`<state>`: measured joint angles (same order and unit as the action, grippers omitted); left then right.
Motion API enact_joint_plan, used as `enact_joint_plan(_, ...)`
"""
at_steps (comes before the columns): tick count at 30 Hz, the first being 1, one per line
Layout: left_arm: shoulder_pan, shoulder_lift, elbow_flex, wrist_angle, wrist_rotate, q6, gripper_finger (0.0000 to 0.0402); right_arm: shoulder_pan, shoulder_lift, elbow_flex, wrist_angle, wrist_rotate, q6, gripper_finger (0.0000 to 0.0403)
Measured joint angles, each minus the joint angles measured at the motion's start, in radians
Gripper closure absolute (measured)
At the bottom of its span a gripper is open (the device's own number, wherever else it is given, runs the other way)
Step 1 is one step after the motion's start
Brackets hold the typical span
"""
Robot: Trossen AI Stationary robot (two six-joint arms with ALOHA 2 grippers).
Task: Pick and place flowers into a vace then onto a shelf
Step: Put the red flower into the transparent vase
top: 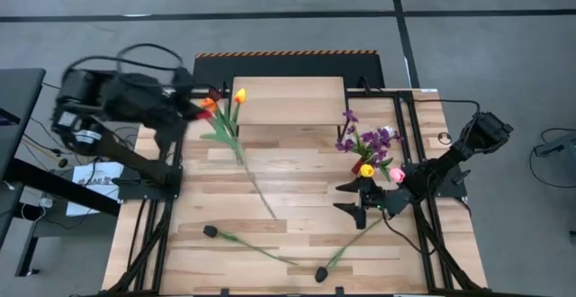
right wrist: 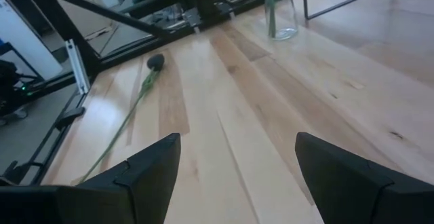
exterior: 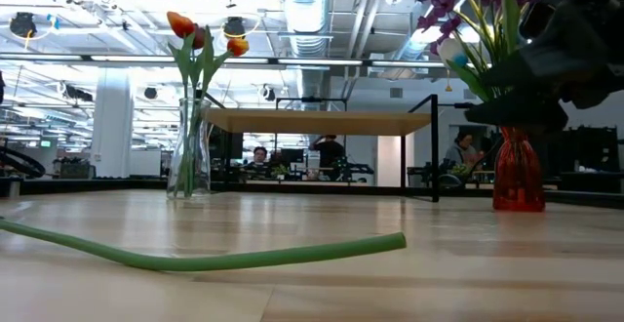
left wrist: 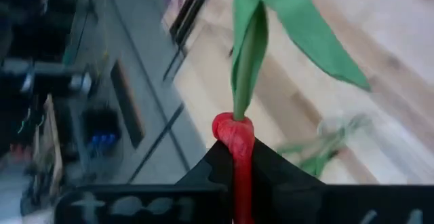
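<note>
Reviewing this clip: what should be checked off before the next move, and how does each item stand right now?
1. Left tool shut on the red flower: ok.
2. Red flower lined up over the clear vase: cannot tell, the high view is blurred there.
3. Clear vase upright: ok.
4. Red vase upright: ok.
5. Right tool open and empty: ok.
6. All flowers off the table: not ok, two black flowers lie on it.
</note>
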<state>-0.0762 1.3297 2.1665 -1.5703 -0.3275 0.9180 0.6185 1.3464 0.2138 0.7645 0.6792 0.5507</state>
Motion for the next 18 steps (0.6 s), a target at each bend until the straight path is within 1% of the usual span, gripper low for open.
enact_joint_plan(1,0.006,-0.029,-0.023,-0.003,-0.022,-0.012,0.0401,-0.002,0.000,0.000,0.002,0.000,0.000,0.0117)
enact_joint_plan(5,0.040,-0.108,-0.093,-0.002,-0.044,-0.046,0.0401,-0.013,0.000,0.000,-0.001,-0.001,-0.001,0.0117)
enact_joint_plan(9,0.063,-0.176,-0.142,-0.001,-0.160,-0.070,0.0401,-0.025,0.000,0.000,-0.002,-0.001,-0.007,0.0117)
enact_joint_plan(11,0.080,-0.189,-0.159,-0.003,-0.200,-0.049,0.0401,-0.033,0.000,0.000,-0.002,-0.001,-0.009,0.0117)
enact_joint_plan(13,0.105,-0.201,-0.160,0.000,-0.204,-0.020,0.0401,-0.042,0.000,0.000,-0.002,-0.001,-0.010,0.0117)
enact_joint_plan(18,0.186,-0.208,-0.161,0.000,-0.258,0.085,0.0401,-0.069,0.000,0.000,-0.002,-0.001,-0.027,0.0117)
